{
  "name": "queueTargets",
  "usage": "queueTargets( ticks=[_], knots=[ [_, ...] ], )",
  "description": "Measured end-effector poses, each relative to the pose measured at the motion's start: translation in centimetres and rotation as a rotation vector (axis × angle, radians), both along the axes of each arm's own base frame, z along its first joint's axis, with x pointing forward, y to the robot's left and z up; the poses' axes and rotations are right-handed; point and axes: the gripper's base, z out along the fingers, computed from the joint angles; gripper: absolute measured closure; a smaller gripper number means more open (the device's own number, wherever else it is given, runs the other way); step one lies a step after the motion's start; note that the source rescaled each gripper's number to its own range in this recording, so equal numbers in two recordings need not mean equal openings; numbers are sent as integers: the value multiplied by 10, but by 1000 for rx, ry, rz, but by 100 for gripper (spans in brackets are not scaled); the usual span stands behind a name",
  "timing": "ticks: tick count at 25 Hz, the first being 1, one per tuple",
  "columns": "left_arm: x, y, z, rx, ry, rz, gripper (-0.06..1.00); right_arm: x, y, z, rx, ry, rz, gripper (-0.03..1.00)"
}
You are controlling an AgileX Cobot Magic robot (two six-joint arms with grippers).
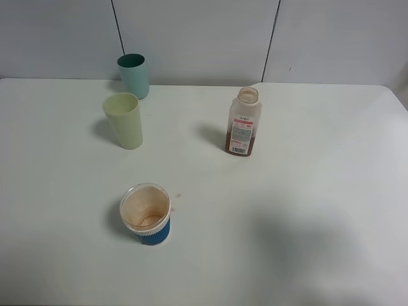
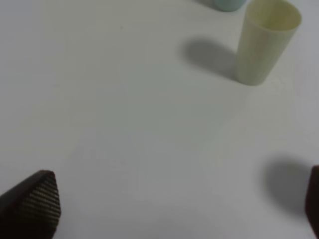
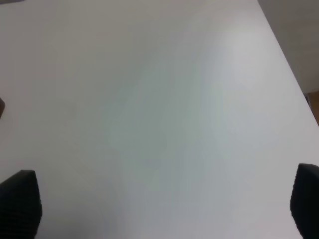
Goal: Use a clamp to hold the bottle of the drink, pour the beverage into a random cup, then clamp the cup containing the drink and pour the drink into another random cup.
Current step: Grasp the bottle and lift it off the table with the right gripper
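Note:
The bottle [image 1: 243, 124] stands upright and capless at the table's middle right, with the brown beverage [image 1: 248, 148] filling its lower part. The pale yellow-green cup [image 1: 124, 120] stands at the left rear, and the teal cup [image 1: 134, 75] is just behind it near the wall. Neither gripper shows in the exterior high view. In the left wrist view my left gripper [image 2: 174, 201] is open over bare table, with the yellow-green cup [image 2: 264, 42] and a sliver of the teal cup [image 2: 228, 4] well ahead of it. My right gripper [image 3: 162, 199] is open over bare table and holds nothing.
A short stained cup with a blue ribbed sleeve [image 1: 146, 213] stands at the front left of the white table [image 1: 306, 210]. A grey panelled wall [image 1: 204, 38] runs along the table's far edge. The table's right edge [image 3: 294, 74] shows in the right wrist view.

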Motion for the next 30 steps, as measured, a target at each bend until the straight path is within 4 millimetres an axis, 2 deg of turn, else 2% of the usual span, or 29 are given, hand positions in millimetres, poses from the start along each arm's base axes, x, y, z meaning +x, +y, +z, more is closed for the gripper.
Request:
queueTargets(
  ticks=[6,13,30],
  knots=[
    [0,0,0,0,0,0,-3,30,-3,2,-57,105,49,-3],
    [0,0,0,0,0,0,-3,54,-6,-1,-96,145,85,-3],
    [0,0,0,0,0,0,-3,117,-9,-22,-154,272,201,-3]
  ],
)
